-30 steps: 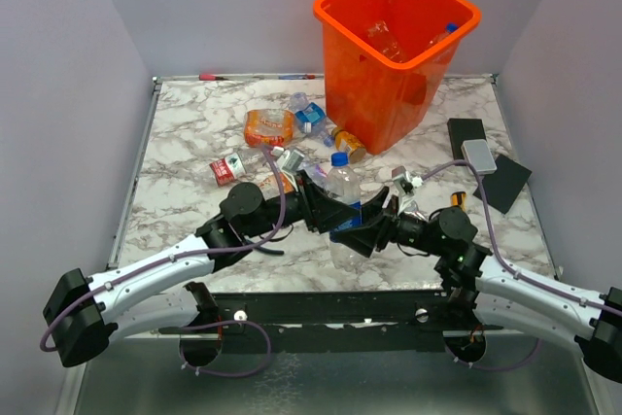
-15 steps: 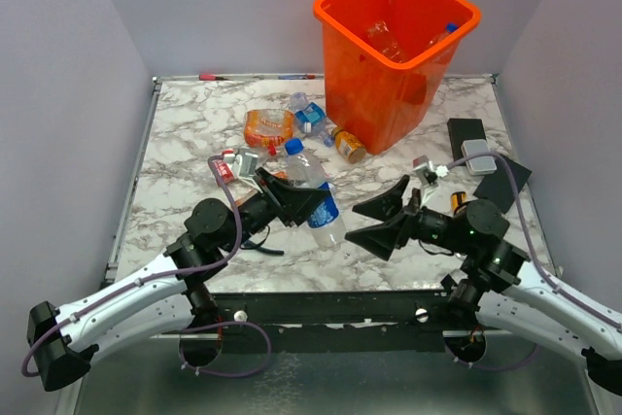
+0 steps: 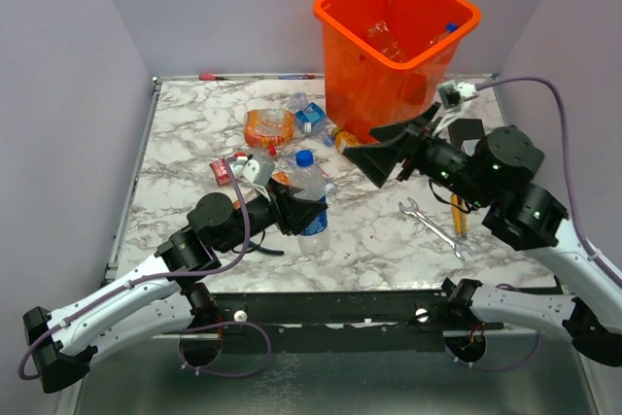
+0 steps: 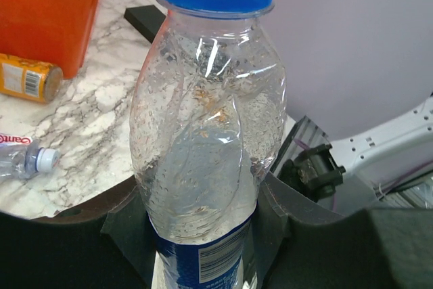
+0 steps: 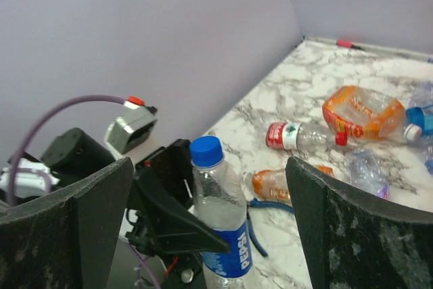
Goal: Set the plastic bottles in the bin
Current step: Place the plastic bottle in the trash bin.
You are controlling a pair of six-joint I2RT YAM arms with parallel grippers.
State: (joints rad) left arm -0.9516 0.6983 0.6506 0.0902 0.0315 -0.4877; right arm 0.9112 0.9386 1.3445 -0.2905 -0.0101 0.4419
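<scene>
Near counter (image 3: pixel 185 153) centre, at 7 o'clock from the bin (image 3: pixel 374 94) — left gripper (image 3: pixel 303 213) jaws clamped on upright blue-capped bottle (image 3: pixel 309 191); right gripper (image 3: pixel 377 155) raised, jaws spread wide, empty.

A white, grey-veined marble table (image 3: pixel 185 153) with a metal edge lies beneath the left gripper (image 3: pixel 303 209) and the right gripper (image 3: pixel 367 151). Plain pale lilac walls (image 3: pixel 233 7) rise beyond them and to either side. Nearer than both, below the table's edge, a dull grey metal surface (image 3: pixel 340 386) shows in soft, even light.
</scene>
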